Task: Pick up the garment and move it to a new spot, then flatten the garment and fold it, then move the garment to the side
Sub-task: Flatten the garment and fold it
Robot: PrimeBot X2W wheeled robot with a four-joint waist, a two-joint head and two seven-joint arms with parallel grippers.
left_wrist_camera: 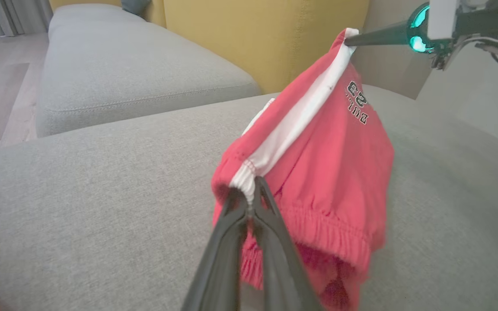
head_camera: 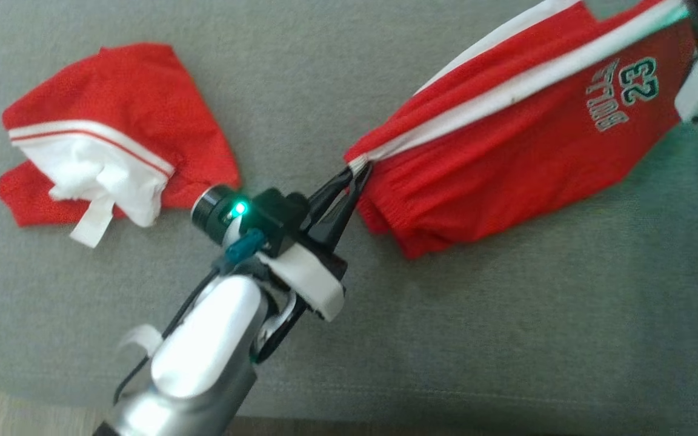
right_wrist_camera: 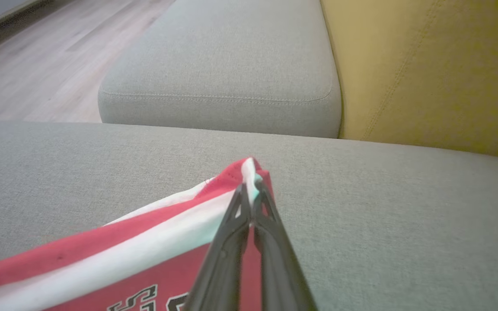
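In the head view, the shorts (head_camera: 506,139) are held stretched over the grey cushion (head_camera: 506,339), with the waistband corner pinched in the closed left hand (head_camera: 354,175). A second garment (head_camera: 113,121) lies well apart (crumpled). In the left wrist view, the far corner is gripped by the right hand (left_wrist_camera: 349,41). In the right wrist view, its fingers are clamped on the white stripe.

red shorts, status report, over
Left tool shut on red shorts, waistband corner. Right tool shut on the opposite end. Shorts stretched between them over grey cushion. Other red garment lies apart, left.
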